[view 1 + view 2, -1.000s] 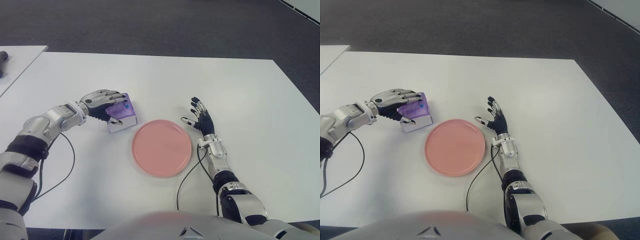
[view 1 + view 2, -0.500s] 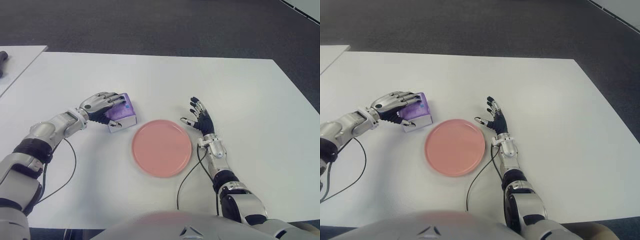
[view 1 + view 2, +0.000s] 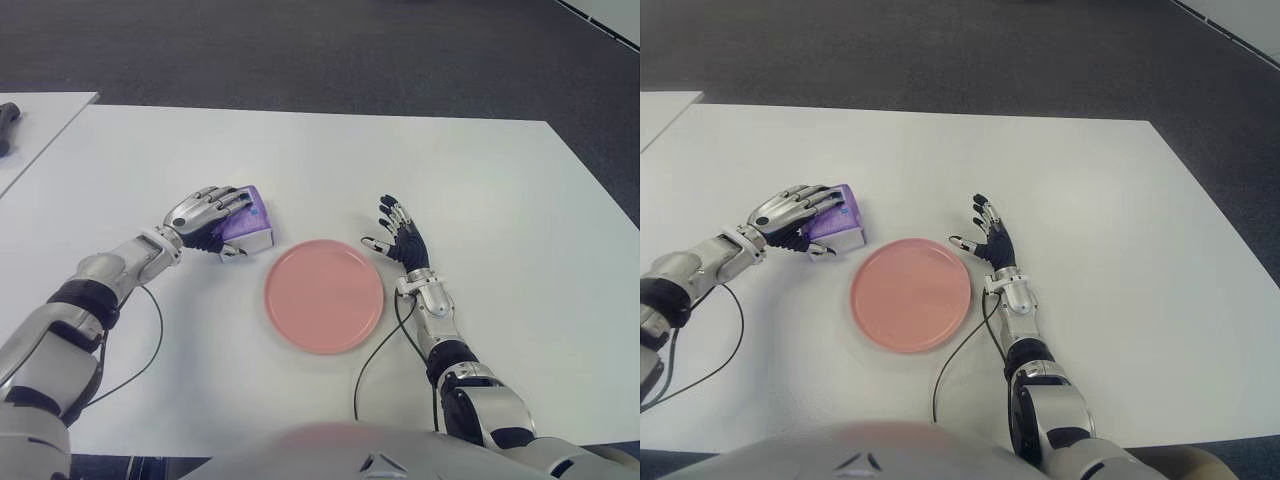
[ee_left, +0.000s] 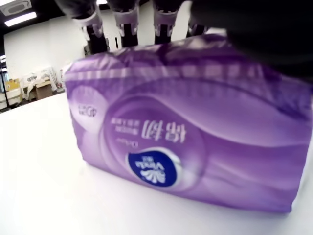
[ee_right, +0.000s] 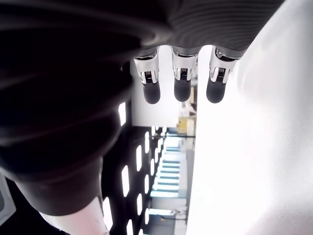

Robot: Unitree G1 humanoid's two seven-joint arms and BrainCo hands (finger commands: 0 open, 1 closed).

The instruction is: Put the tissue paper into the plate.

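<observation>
A purple tissue pack lies on the white table, just left of and beyond the pink plate. My left hand is laid over the pack, fingers across its top and thumb at its near side. In the left wrist view the pack fills the frame with its underside on the table, and the fingertips hook over its far top edge. My right hand shows just right of the plate, fingers spread and holding nothing. The plate has nothing on it.
A thin black cable runs from my right wrist toward the table's near edge, and another cable loops from my left arm. A second table with a dark object stands at far left. Dark carpet lies beyond the far edge.
My left forearm has sunk toward the table, and the hand has shifted slightly toward me and right, while the pack has stayed nearly in place. The pack now sits flatter. The right hand has not moved.
</observation>
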